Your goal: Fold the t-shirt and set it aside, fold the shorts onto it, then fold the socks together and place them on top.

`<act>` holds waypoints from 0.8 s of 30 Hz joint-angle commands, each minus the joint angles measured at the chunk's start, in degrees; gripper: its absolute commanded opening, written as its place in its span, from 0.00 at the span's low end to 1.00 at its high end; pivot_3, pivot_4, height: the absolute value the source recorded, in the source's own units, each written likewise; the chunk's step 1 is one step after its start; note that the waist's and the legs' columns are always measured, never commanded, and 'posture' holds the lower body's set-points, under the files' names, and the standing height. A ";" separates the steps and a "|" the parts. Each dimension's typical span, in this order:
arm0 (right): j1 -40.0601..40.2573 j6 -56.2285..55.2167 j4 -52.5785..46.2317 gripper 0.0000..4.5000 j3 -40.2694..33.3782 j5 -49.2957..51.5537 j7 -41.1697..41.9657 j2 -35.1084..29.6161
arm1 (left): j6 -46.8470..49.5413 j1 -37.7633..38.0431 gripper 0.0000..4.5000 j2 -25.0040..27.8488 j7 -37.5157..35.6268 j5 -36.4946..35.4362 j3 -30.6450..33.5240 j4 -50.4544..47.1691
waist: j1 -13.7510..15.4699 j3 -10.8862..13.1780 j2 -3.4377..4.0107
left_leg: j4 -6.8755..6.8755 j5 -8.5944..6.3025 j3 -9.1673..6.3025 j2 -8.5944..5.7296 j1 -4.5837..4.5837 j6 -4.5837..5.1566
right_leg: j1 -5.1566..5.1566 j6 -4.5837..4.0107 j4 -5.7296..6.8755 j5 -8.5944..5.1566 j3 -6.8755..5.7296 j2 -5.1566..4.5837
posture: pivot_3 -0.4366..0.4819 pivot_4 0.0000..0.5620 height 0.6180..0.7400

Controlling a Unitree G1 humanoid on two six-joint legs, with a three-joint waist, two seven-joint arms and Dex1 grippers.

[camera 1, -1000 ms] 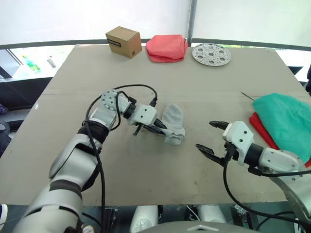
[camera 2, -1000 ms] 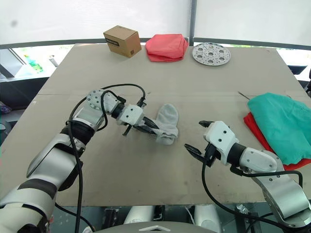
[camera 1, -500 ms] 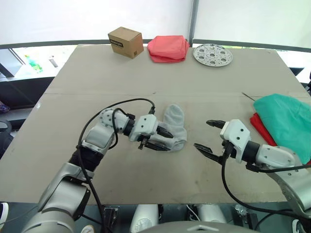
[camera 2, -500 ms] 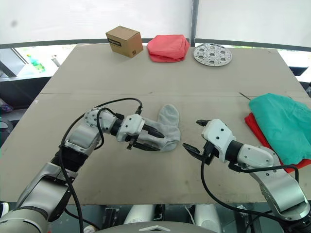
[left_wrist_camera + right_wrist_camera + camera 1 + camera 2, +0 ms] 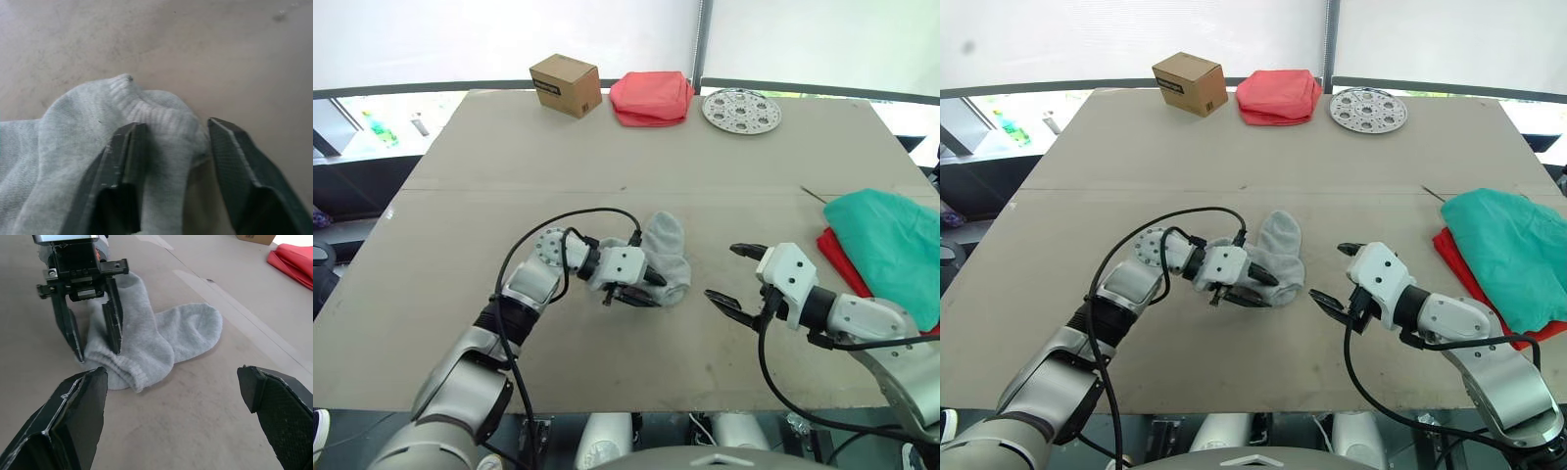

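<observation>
Low in the frame the right gripper (image 5: 731, 276) hangs over the counter (image 5: 450, 196), jaws spread and empty. Just left of it, at centre, the left gripper (image 5: 648, 288) has its jaws spread astride the socks (image 5: 668, 257). At right edge the shorts (image 5: 886, 245) lie on the t-shirt (image 5: 835, 257). Far back stands a box (image 5: 566, 84).
</observation>
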 commanded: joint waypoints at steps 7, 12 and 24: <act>0.22 -1.89 -1.27 1.00 0.78 -0.87 -0.17 0.96 | 34.30 4.02 0.01 3.78 13.30 -9.70 13.05 -20.61 | -0.23 0.00 0.00 | -0.01 0.03 -0.01 0.08 0.03 -0.06 | -0.01 0.04 0.02 -0.02 0.03 0.05 | 0.48 0.27 1.00; -1.69 -3.83 1.37 1.00 2.73 -0.99 0.94 2.39 | 61.27 7.26 0.01 3.41 35.35 -8.47 24.89 -35.99 | -0.15 0.01 -0.04 | 0.00 0.08 -0.02 0.07 0.03 -0.14 | 0.01 0.09 0.03 -0.03 0.05 0.02 | 0.48 0.27 1.00; -8.12 -8.03 9.04 1.00 6.67 -1.66 4.71 5.65 | 98.95 0.29 0.19 -3.08 56.71 -7.21 25.56 -46.55 | 0.13 -0.03 -0.17 | 0.00 0.17 -0.12 -0.06 0.10 -0.29 | 0.14 0.08 0.04 -0.03 -0.02 -0.05 | 0.48 0.27 1.00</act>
